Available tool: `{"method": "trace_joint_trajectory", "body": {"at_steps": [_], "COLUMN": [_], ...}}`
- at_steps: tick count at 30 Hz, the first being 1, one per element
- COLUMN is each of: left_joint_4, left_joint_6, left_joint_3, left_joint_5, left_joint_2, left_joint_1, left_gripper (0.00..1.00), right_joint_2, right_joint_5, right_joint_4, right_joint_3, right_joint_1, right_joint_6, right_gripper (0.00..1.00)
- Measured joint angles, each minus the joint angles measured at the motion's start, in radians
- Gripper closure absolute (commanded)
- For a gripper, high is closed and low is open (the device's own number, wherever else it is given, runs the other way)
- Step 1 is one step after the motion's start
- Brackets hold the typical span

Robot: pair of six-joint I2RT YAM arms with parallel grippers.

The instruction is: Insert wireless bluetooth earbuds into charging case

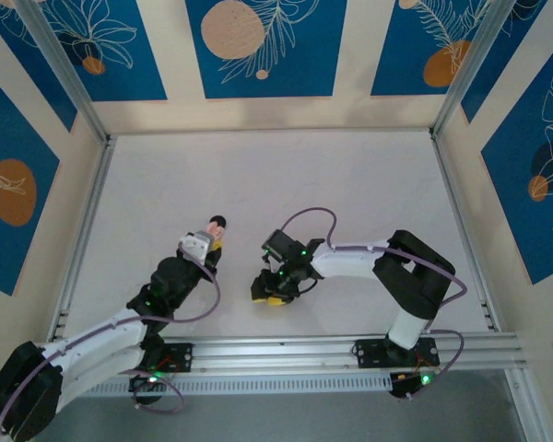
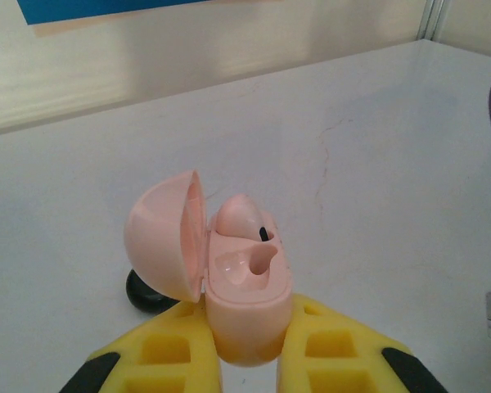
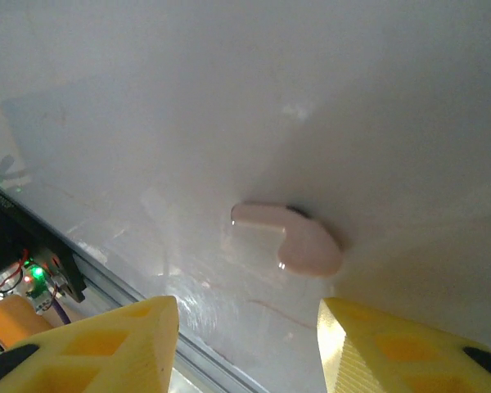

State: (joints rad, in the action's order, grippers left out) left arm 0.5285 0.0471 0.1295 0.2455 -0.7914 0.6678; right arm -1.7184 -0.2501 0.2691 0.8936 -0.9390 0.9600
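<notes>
Open pink case (image 2: 245, 307) clamped in left gripper (image 2: 250, 356); right gripper (image 3: 247, 344) parted, empty.
One pink earbud (image 2: 239, 217) is seated inside; the other earbud (image 3: 299, 243) is seen on the table (image 3: 229, 98) ahead of the right jaws.

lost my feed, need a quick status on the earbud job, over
Left gripper shut on open pink case, one pink bud seated, second slot empty. Right gripper open over loose pink bud on table. Nothing in the way.
</notes>
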Motion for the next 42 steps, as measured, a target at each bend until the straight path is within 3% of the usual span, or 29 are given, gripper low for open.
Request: {"method": "trace_joint_trajectory", "body": {"at_steps": [11, 28, 42], "left_joint_4": [-0.023, -0.05, -0.076], "left_joint_6": [-0.003, -0.004, -0.016], "left_joint_3": [0.0, 0.0, 0.0], "left_joint_5": [0.0, 0.003, 0.003], "left_joint_2": [0.005, 0.025, 0.039], "left_joint_1": [0.0, -0.003, -0.005], "left_gripper": [0.9, 0.9, 0.9], "right_joint_2": [-0.089, -0.096, -0.255], "right_joint_5": [-0.005, 0.185, 0.187], "right_joint_4": [0.007, 0.456, 0.527], "right_joint_3": [0.105, 0.409, 0.472], "right_joint_1": [0.051, 0.016, -0.016], "right_joint_6": [-0.072, -0.203, -0.203], "right_gripper": [0.52, 0.57, 0.61]}}
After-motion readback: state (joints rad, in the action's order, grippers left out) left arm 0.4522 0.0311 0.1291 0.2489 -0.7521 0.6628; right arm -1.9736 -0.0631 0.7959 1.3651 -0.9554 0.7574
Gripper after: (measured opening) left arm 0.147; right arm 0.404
